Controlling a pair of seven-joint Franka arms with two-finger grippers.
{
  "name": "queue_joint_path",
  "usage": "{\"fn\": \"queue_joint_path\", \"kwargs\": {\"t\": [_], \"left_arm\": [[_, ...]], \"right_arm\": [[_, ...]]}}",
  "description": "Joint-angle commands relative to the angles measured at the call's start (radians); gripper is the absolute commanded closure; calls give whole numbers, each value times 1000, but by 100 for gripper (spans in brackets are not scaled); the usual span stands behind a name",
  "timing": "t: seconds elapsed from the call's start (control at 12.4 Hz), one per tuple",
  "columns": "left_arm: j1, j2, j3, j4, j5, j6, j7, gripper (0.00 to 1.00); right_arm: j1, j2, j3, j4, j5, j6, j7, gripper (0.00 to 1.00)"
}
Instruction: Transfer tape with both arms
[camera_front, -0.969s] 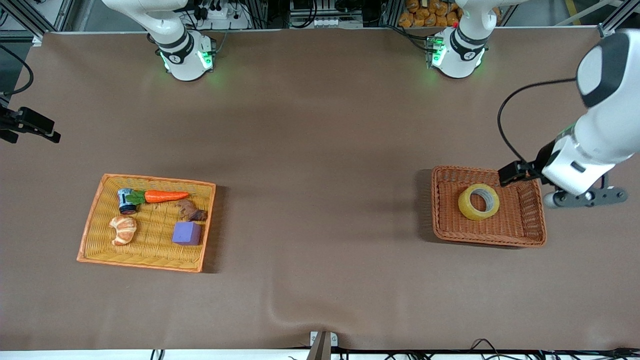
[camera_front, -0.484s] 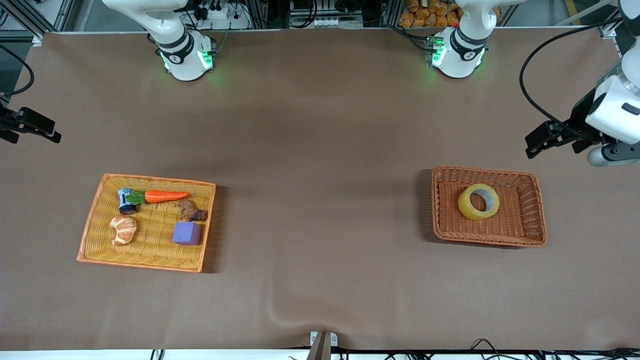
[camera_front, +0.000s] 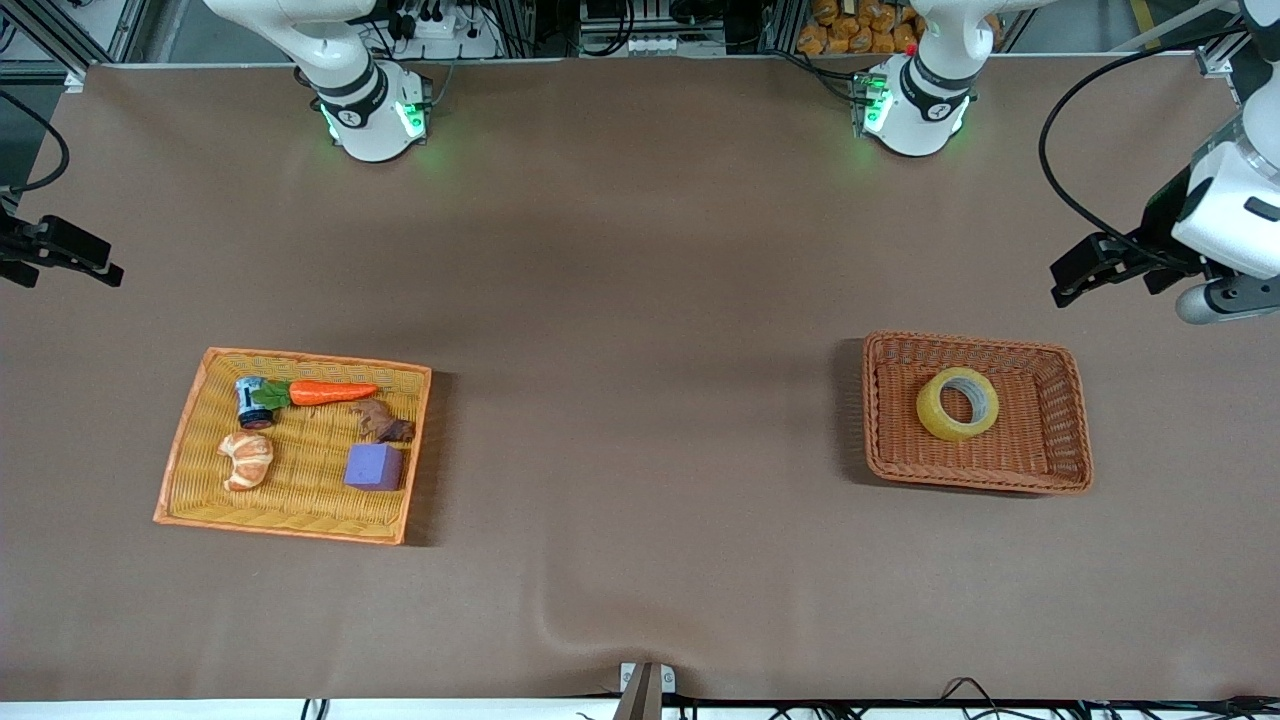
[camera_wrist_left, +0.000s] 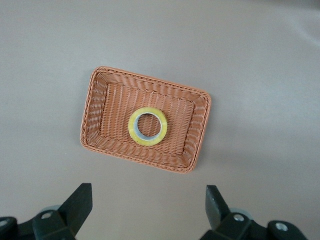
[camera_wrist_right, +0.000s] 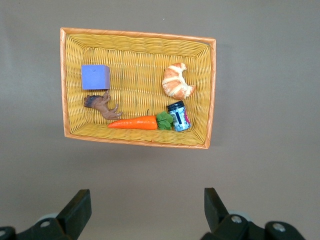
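Clearly the tape (camera_front: 957, 403) lies flat in the brown wicker basket (camera_front: 1070, 420) toward the left arm's end of the table, touched by neither arm. Up in the air, the left gripper (camera_wrist_left: 148, 210) hangs over bare tabletop beside that basket, its fingers spread wide and empty. Likewise spread and empty, the right gripper (camera_wrist_right: 147, 209) hangs over the cloth beside the yellow tray (camera_wrist_right: 212, 90) at the right arm's end, where a purple cube (camera_wrist_right: 95, 77), a croissant (camera_wrist_right: 177, 81), a carrot (camera_wrist_right: 134, 122), a small can (camera_wrist_right: 179, 116) and a brown toy animal (camera_wrist_right: 101, 105) lie
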Motion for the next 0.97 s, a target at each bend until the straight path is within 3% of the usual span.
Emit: {"fn": "queue_joint_path", "kwargs": {"t": [0.0, 0.24, 0.48, 0.65, 0.89], "left_arm": [[-36, -23, 41, -28, 15, 0, 15, 0], [-134, -29, 146, -31, 15, -4, 17, 0], [-148, -70, 168, -103, 1, 23, 21, 0], [-171, -81, 226, -112, -48, 31, 79, 0], [-179, -81, 237, -114, -48, 25, 137, 0]], "right_arm": [[-13, 5, 10, 12, -8, -12, -15, 0], [-13, 10, 10, 10, -8, -12, -15, 0], [-13, 13, 10, 12, -8, -12, -13, 0], [-13, 13, 10, 10, -8, -12, -13, 0], [-10, 13, 10, 10, -8, -12, -13, 0]]}}
